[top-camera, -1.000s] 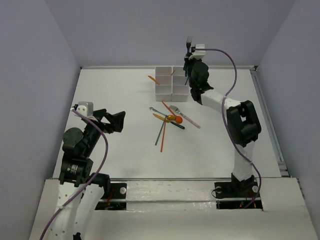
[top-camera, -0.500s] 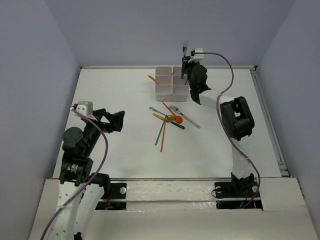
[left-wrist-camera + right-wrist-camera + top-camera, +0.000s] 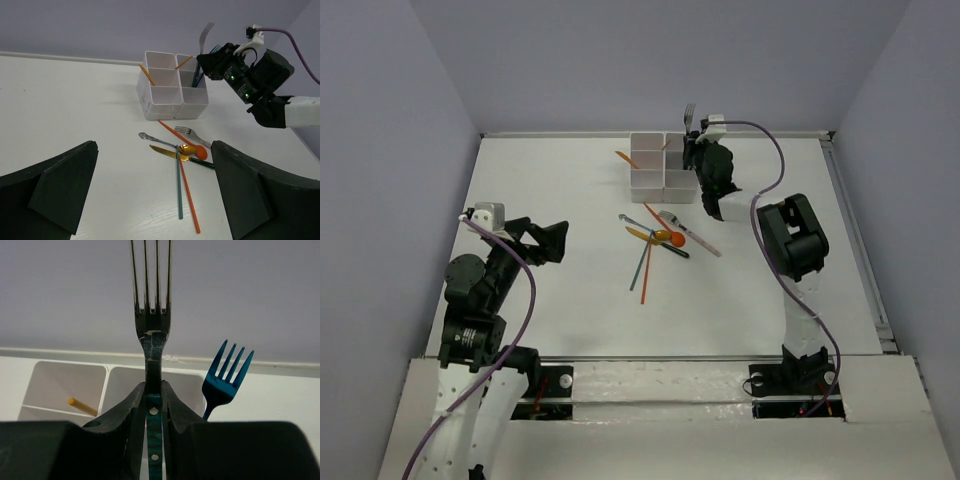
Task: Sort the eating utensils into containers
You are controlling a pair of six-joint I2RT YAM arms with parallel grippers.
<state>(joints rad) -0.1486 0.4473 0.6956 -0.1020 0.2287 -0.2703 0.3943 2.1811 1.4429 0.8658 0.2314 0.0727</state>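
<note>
— What's in the upper right?
— The right gripper pinching a silver fork upright, at the back right of the white containers.
— And mid-frame?
— Loose utensils crossed on the table, between the left gripper's wide-spread fingers.

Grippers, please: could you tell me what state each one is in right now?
Left gripper: open, empty.
Right gripper: closed on a fork, tines up.

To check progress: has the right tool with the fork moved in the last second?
Yes. The right tool, holding the fork, shifted leftward toward the containers.
</note>
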